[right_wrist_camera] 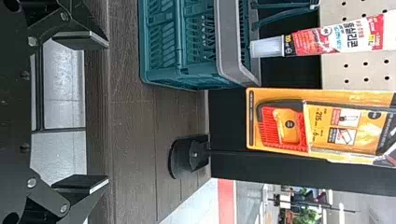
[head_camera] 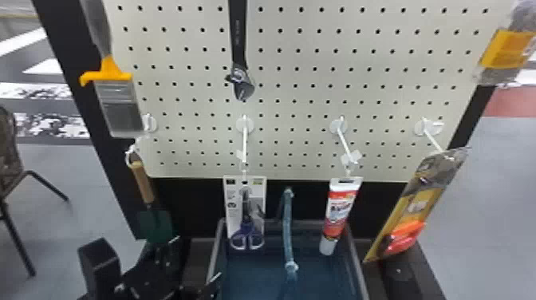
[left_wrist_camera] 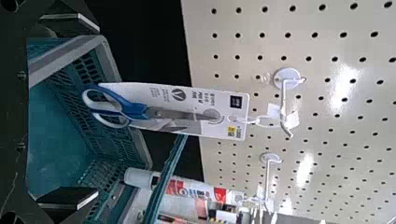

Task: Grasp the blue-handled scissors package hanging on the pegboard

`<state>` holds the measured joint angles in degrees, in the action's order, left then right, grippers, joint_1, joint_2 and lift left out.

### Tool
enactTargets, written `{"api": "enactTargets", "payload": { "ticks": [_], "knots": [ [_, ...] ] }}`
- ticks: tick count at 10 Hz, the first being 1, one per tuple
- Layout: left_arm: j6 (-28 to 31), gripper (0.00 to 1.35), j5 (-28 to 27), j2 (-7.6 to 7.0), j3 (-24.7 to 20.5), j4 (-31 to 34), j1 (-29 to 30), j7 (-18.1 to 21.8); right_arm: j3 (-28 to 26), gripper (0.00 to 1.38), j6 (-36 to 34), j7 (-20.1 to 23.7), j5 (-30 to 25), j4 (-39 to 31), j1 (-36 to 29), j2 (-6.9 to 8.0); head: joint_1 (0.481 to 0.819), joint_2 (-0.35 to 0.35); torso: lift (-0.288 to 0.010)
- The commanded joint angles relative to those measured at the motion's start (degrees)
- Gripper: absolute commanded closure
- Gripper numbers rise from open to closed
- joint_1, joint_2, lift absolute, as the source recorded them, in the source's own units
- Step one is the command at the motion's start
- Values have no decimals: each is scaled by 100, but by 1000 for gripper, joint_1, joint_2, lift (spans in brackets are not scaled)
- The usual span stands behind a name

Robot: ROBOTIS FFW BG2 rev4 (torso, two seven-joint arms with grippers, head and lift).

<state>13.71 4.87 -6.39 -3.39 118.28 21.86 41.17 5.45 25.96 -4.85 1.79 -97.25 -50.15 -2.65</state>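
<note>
Nearest to the camera, at the lower left of the head view, is the black left gripper (head_camera: 194, 259). Its two flat fingers stand widely apart, and it is empty. Also empty is the right gripper (right_wrist_camera: 108, 112), with fingers spread less widely in its wrist view. Behind the work stands the large pegboard (head_camera: 295, 92), pale and full of small holes. Below its lower edge is the basket (head_camera: 216, 249), blue-green with a grey rim. A yellow-orange package (head_camera: 410, 203) hangs at the right side, over the dark shelf (right_wrist_camera: 133, 140). The scissors package (head_camera: 234, 217) hangs near the middle, in front of the dark band under the board and partly over the basket. Its long axis is upright: the blades point up to the hook, and the blue handles (left_wrist_camera: 135, 109) are at the lower end. In the left wrist view, these handles appear between the fingers but beyond their tips. A red and white tube (head_camera: 339, 207) hangs upright to the package's right. Smaller is the white hook (head_camera: 244, 139), which carries the scissors package by a loop.
</note>
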Motion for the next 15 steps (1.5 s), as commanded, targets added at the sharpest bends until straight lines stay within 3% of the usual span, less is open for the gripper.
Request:
{"api": "enactTargets", "payload": {
  "ticks": [1, 5, 6, 10, 12, 15],
  "knots": [
    [149, 94, 32, -73, 85, -50, -300, 76, 0, 262, -12, 37, -20, 42, 28, 36, 549, 0, -100],
    [185, 94, 32, -144, 339, -950, -1063, 366, 0, 260, -29, 169, -29, 85, 53, 107, 549, 0, -100],
    [158, 94, -47, -240, 498, -1147, -1309, 383, 0, 260, -38, 187, -29, 85, 53, 124, 549, 0, -100],
    [18, 96, -144, -293, 586, -1526, -1691, 357, 0, 260, -38, 257, -29, 113, 53, 195, 549, 0, -100],
    [-62, 96, -47, -407, 779, -1920, -2122, 374, 0, 260, -38, 318, -20, 141, 53, 212, 549, 0, -100],
    [-88, 96, 137, -425, 999, -2201, -2540, 462, 0, 260, -38, 362, -3, 169, 65, 230, 549, 0, -100]
  ]
}}
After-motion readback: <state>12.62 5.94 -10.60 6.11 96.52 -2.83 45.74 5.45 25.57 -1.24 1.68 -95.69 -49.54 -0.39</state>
